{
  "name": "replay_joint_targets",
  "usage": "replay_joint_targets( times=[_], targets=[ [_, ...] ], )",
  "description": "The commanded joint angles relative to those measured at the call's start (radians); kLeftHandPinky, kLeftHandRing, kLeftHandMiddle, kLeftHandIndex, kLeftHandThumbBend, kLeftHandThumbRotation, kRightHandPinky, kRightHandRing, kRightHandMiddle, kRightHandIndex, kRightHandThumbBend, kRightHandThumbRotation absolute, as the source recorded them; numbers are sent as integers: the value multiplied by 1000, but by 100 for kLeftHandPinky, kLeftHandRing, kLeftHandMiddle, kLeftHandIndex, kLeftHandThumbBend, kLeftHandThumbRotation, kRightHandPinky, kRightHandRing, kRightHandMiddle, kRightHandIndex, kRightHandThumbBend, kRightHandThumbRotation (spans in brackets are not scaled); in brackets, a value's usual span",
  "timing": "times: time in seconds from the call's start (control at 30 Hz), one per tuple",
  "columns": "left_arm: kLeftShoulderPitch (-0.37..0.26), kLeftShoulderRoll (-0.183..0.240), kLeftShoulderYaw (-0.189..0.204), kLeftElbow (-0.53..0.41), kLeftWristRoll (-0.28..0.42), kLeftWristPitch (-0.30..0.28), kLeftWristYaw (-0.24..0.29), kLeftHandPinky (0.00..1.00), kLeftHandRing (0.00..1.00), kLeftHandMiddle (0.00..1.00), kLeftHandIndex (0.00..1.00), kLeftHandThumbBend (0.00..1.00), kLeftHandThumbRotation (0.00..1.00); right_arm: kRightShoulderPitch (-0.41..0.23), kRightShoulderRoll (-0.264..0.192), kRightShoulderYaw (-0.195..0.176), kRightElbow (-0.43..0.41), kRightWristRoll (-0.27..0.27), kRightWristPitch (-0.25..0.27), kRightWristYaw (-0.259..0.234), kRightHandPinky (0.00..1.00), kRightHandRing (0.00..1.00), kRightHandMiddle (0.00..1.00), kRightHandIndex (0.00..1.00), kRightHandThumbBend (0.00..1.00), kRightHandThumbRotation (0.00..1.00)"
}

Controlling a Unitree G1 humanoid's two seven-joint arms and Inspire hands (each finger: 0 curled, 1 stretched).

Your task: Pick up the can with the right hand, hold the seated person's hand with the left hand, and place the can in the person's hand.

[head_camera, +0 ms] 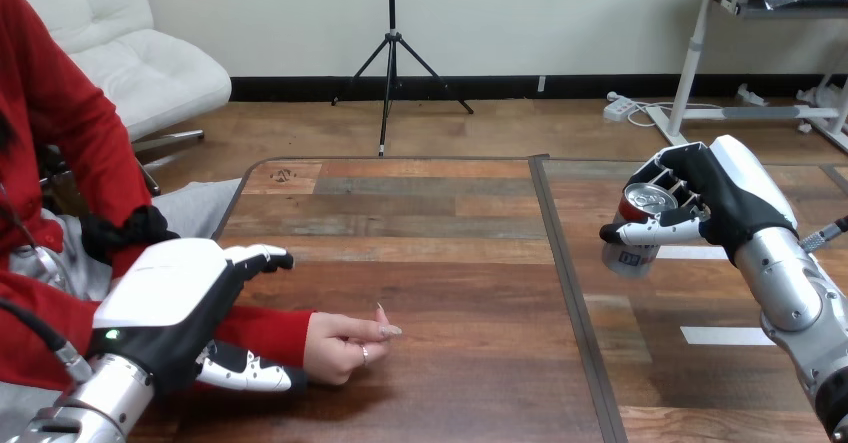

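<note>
The right hand [725, 198] was closed round the can [638, 231], raised above the right part of the wooden table [430, 223]; the can's print could not be made out. The left hand [175, 308] lay over the red sleeve [272, 331] near the wrist; whether it clasped it could not be told. The person's hand [345, 343] rested loosely curled on the table.

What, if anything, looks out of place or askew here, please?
The red-and-white metal can leans sideways in the curled fingers of the right hand, above the wooden table; nothing looks spilled. The person's hand rests curled, not opened to receive it.
</note>
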State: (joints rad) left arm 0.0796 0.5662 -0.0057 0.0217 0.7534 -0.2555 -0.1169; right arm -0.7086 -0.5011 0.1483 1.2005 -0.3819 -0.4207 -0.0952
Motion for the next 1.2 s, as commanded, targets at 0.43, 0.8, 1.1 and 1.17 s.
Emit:
replay_joint_targets(
  times=[0.43,0.8,1.1,1.17],
  targets=[
    [-103,40,-54,85,19,31,30,72,77,80,79,98,27,-57,-15,-18,-54,18,-25,-15,37,42,46,49,71,0],
    [-127,41,-83,130,10,32,27,71,76,78,78,97,21,-56,-16,-18,-59,18,-29,-17,37,41,46,48,71,0],
    [-142,44,-112,152,35,46,36,71,76,78,77,96,19,-56,-18,-16,-54,13,-45,-28,37,41,46,48,72,0],
    [-145,45,-116,156,37,48,39,71,76,78,76,96,19,-56,-18,-17,-55,14,-44,-26,37,41,46,48,72,0]
  ],
)
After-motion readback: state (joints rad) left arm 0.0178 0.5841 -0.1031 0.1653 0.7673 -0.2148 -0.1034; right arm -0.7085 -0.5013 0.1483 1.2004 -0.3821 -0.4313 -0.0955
